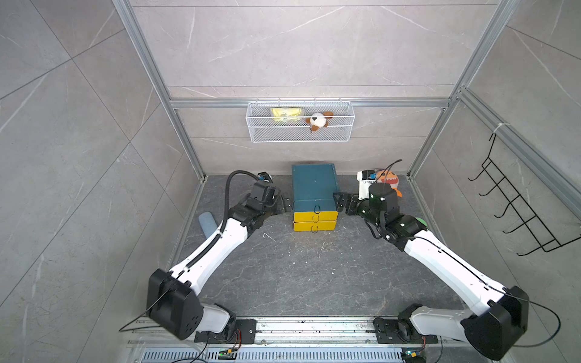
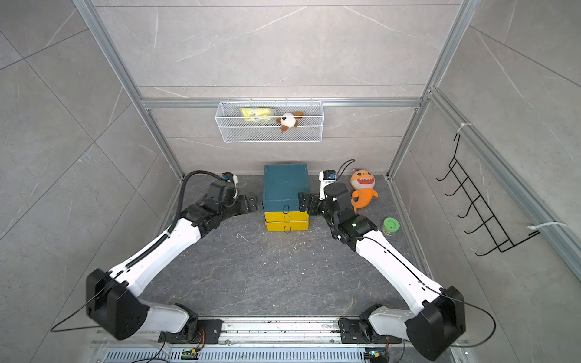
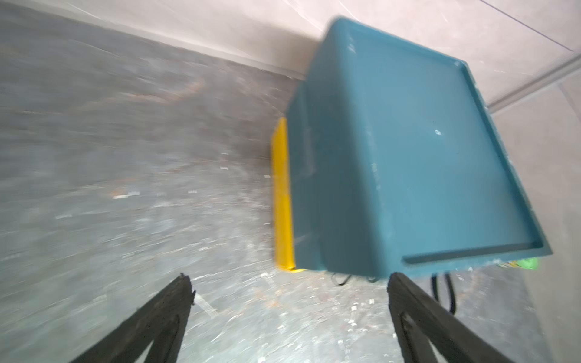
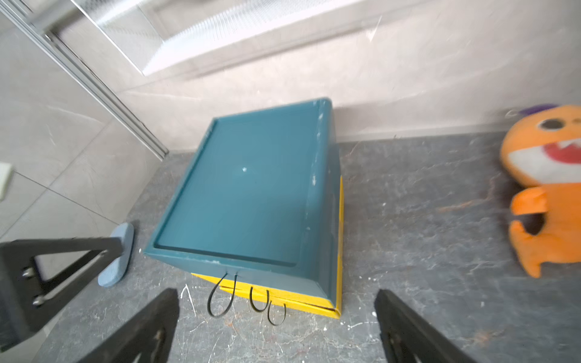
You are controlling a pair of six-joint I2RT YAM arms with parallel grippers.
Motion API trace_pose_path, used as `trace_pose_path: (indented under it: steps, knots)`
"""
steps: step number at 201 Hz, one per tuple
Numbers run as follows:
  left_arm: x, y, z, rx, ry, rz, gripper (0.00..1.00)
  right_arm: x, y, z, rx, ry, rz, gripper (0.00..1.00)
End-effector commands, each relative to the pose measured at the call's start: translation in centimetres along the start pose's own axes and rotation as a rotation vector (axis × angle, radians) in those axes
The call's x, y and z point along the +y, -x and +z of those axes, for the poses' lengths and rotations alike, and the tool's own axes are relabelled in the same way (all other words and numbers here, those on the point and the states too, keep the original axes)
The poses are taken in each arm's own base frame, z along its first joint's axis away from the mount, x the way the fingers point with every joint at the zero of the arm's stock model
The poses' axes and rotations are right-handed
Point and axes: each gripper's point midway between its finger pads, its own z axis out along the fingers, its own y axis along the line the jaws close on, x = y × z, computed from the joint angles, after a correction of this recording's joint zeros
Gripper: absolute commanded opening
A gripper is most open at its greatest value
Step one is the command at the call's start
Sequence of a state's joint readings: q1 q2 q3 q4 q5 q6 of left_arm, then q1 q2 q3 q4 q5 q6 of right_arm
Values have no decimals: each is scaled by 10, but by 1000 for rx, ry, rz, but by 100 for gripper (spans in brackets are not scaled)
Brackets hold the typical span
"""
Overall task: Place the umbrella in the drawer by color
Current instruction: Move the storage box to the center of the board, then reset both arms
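Dark grey stone-look floor [image 1: 298, 276], walled cell. Your two white-and-black arms both reach to the far centre: left arm [image 1: 217, 248], right arm [image 1: 440, 251].

Teal plastic drawer cabinet [image 1: 314, 185] sits far centre against the back wall. It has a teal top drawer [image 1: 315, 206] over two yellow drawers [image 1: 315, 216]. All look shut, each with a black cord loop [image 4: 221, 297] as its pull.

White wire-mesh basket [image 1: 300, 135] hangs on the far wall. It holds a yellow bundle [image 1: 286, 114] (can't tell if it's an umbrella) and a small plush.

Orange plush shark [image 2: 363, 188] is far right, and a green round jar [image 2: 390, 225] sits near it.

Left gripper [image 1: 284, 204] is just beside the cabinet's left face, with its jaws wide apart and nothing between them. Right gripper [image 1: 341, 201] is just beside the cabinet's right face, also spread and empty; both wrist views confirm this.

The light-blue thing is not the task umbrella. It lies on the floor at the left, well apart from the cabinet and partly tucked under your left arm.

- **Direction:** it lies to the left of the left gripper and nearer than it.
- **Long axis:** it runs roughly far-left to near-right.
- **Nearer arm:** the left arm is clearly nearer, but this thing is not the one to pick.
- **Drawer:** no drawer is open yet.
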State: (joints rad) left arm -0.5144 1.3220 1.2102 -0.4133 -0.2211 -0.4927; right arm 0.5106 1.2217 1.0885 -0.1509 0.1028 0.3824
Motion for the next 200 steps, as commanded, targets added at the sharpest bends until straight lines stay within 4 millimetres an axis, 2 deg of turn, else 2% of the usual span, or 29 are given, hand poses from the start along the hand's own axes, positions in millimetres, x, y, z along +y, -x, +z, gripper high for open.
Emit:
trace_pose_path:
  steps: [1, 15, 24, 38, 46, 59, 73, 85, 98, 102, 115, 128, 141, 155, 178, 186, 200]
  knots:
    - [50, 32, -58, -187, 220, 60, 100, -11, 9, -12, -98, -45, 25, 100]
    - [71, 40, -86, -290, 295, 35, 100, -24, 4, -15, -74, -120, 77, 100]
    - [80, 42, -99, -365, 313, 28, 100, -21, 1, -15, -35, -111, 3, 100]
    - [81, 38, -107, -463, 261, 87, 100, -13, -7, -13, 24, -68, -153, 100]
    - [85, 31, -110, -508, 254, 110, 100, -22, -10, -12, 35, -115, -183, 100]
    - [107, 17, -111, -562, 336, 112, 100, -38, -15, -11, 24, -192, -204, 100]
    - [132, -1, -104, -571, 461, 117, 100, -52, -14, -17, -84, -242, -195, 100]
    - [149, -17, -93, -566, 554, 125, 100, -56, -11, -27, -230, -228, -209, 100]
    - [160, -32, -75, -569, 612, 165, 100, -59, -11, -38, -409, -208, -267, 100]
    - [161, -37, -69, -566, 622, 184, 100, -65, -20, -39, -428, -220, -282, 100]
    - [170, -50, -46, -536, 661, 248, 100, -83, -22, -46, -549, -317, -309, 100]
    - [185, -57, -28, -505, 706, 256, 100, -105, -33, -39, -537, -437, -314, 100]
    - [196, -64, -11, -488, 706, 249, 100, -119, -49, -31, -518, -503, -314, 100]
    - [204, -70, 4, -458, 701, 268, 100, -133, -62, -30, -552, -563, -293, 100]
    - [215, -67, 10, -441, 751, 278, 100, -160, -92, -20, -490, -673, -293, 99]
    - [219, -68, 12, -429, 736, 268, 100, -164, -91, -19, -493, -679, -280, 99]
    - [238, -68, 10, -433, 746, 197, 100, -173, -91, -21, -499, -685, -246, 99]
